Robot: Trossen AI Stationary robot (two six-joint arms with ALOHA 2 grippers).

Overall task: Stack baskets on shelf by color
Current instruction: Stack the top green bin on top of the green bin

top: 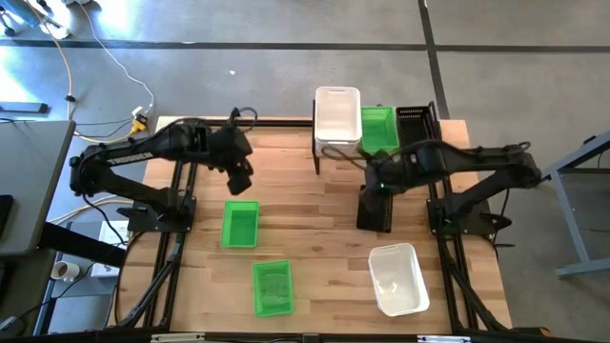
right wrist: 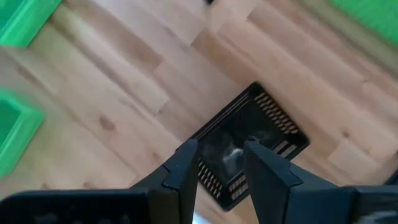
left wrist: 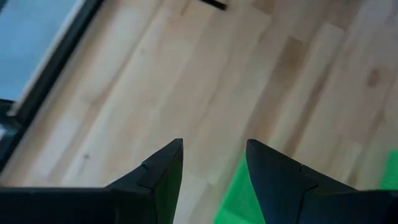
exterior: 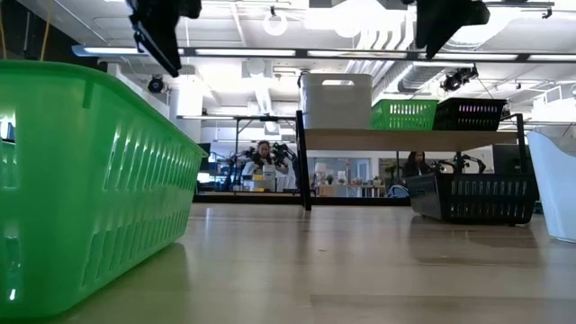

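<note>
On the shelf (top: 376, 152) (exterior: 409, 138) stand a white basket (top: 336, 116) (exterior: 336, 101), a green basket (top: 378, 129) (exterior: 403, 114) and a black basket (top: 415, 124) (exterior: 468, 114). Two green baskets (top: 239, 224) (top: 272, 288) (exterior: 81, 180), a white basket (top: 397, 278) and a black basket (top: 375, 208) (exterior: 472, 198) (right wrist: 249, 149) rest on the table. My left gripper (top: 240, 181) (left wrist: 214, 144) is open, raised just beyond the farther green basket (left wrist: 236, 199). My right gripper (top: 376, 181) (right wrist: 219, 144) is open above the black basket.
Both grippers hang high above the tabletop (exterior: 162, 27) (exterior: 445, 22). The wooden tabletop (top: 305, 210) shows bare boards between the two arms. The shelf's black legs (exterior: 304, 171) stand at the far edge. People sit at desks in the room behind.
</note>
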